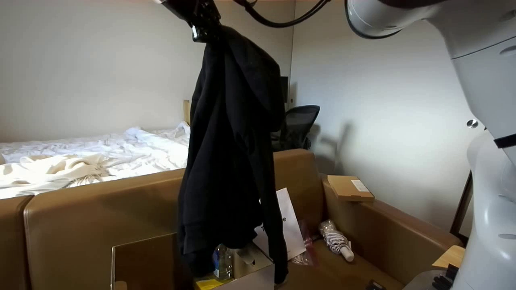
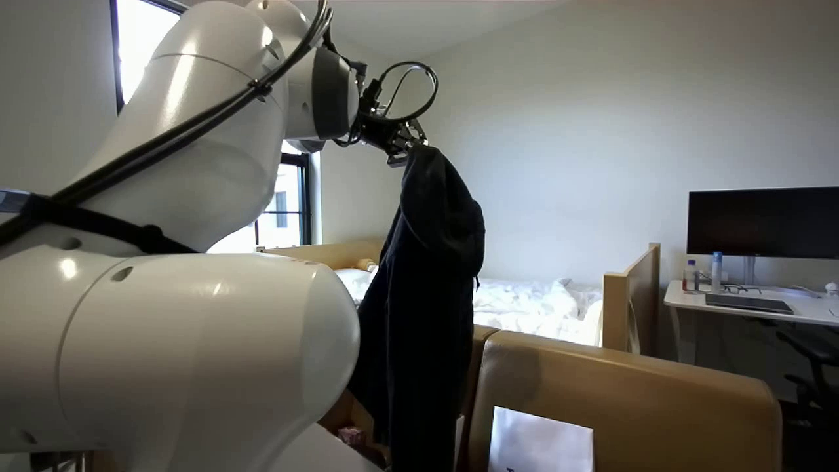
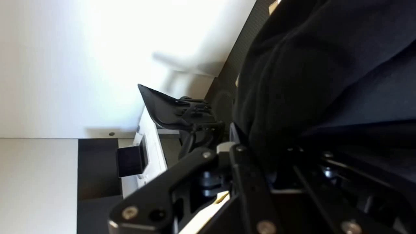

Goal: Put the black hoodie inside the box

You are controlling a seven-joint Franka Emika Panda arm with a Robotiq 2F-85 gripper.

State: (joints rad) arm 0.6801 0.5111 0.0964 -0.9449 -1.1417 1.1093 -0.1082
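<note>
The black hoodie [image 1: 234, 153] hangs limp and long from my gripper [image 1: 209, 35]. It also hangs in an exterior view [image 2: 429, 308] and fills the right of the wrist view [image 3: 312, 71]. My gripper [image 2: 408, 148] is shut on its top end; in the wrist view the gripper [image 3: 258, 152] has one fingertip against the cloth, the other hidden by it. The brown cardboard box [image 1: 143, 257] shows in part at the bottom, with an upright panel left of the hoodie. The hoodie's lower end overlaps the box area; whether it is inside or in front, I cannot tell.
A carton [image 1: 252, 278] with a clear bottle [image 1: 223, 262] stands at the hoodie's lower end. The brown couch [image 1: 100, 217] backs onto a bed [image 1: 157, 149]. White paper [image 1: 292, 229], a wrapped umbrella [image 1: 336, 241] and a flat tan carton [image 1: 348, 187] lie right.
</note>
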